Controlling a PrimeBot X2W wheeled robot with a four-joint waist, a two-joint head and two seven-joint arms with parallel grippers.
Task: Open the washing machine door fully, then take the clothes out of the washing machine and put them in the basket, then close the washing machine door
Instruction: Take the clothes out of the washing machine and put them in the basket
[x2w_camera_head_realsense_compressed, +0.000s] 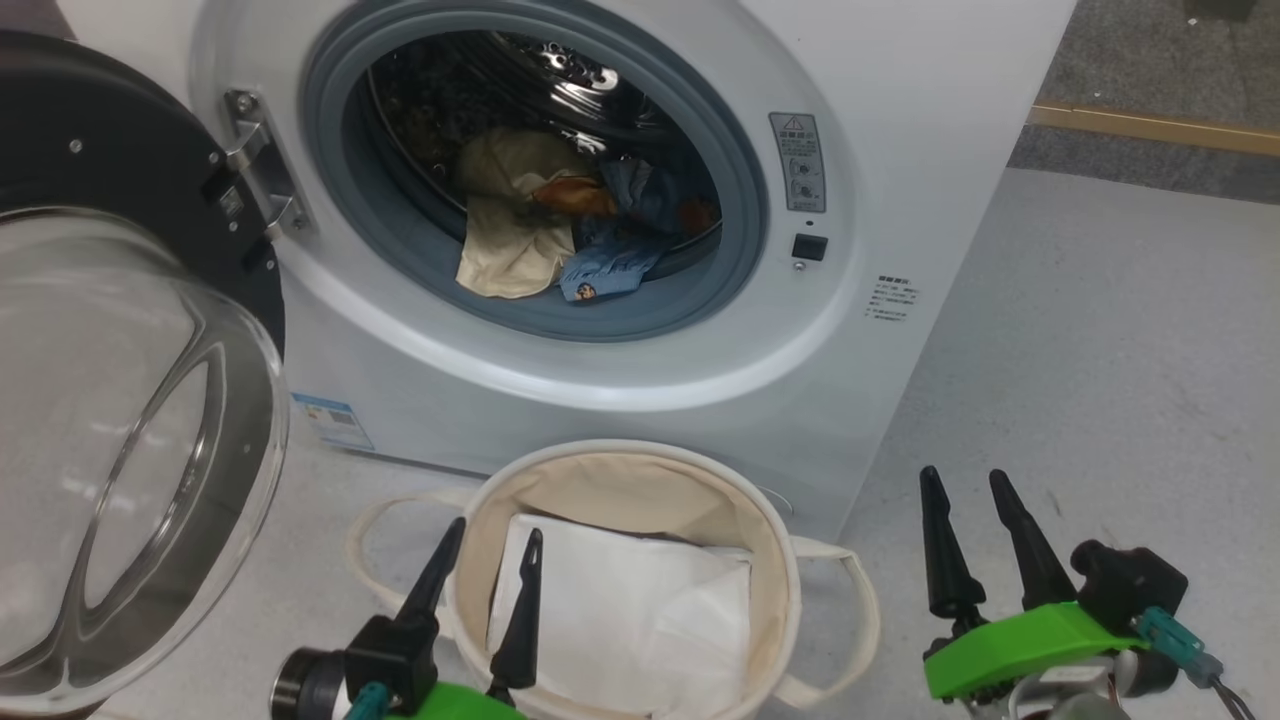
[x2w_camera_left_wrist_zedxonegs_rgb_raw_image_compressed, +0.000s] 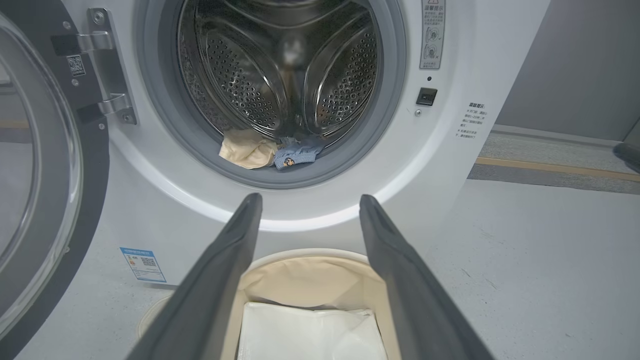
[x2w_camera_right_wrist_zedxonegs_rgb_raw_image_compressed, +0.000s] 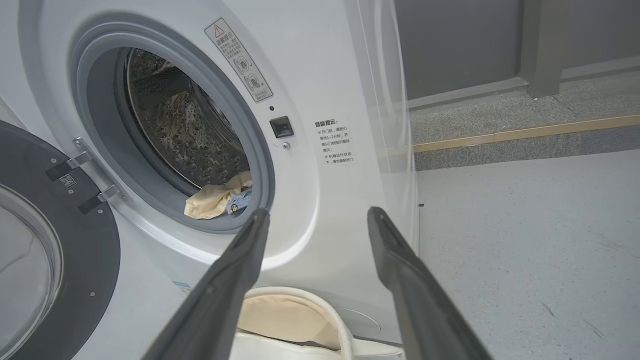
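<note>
Your washing machine door (x2w_camera_head_realsense_compressed: 120, 400) stands swung out to the left, its glass bowl bulging toward you. The clothes (x2w_camera_head_realsense_compressed: 560, 230) lie at the drum's front lip in the washing machine (x2w_camera_head_realsense_compressed: 900, 150), above the basket (x2w_camera_head_realsense_compressed: 780, 540). The left gripper (x2w_camera_head_realsense_compressed: 498, 527) and right gripper (x2w_camera_head_realsense_compressed: 964, 472) both stand with fingers apart, empty. The print on the warning sticker (x2w_camera_head_realsense_compressed: 798, 160) is too small to read.

On your washing machine (x2w_camera_head_realsense_compressed: 950, 120) front: grey warning sticker (x2w_camera_head_realsense_compressed: 797, 160) w/ red triangle; Chinese print block (x2w_camera_head_realsense_compressed: 893, 298) below-right, chars too small to read. Low left, blue label (x2w_camera_head_realsense_compressed: 333, 421) w/ QR code. QR tag (x2w_camera_left_wrist_zedxonegs_rgb_raw_image_compressed: 76, 65) on washing machine door (x2w_camera_left_wrist_zedxonegs_rgb_raw_image_compressed: 95, 175) rim.
</note>
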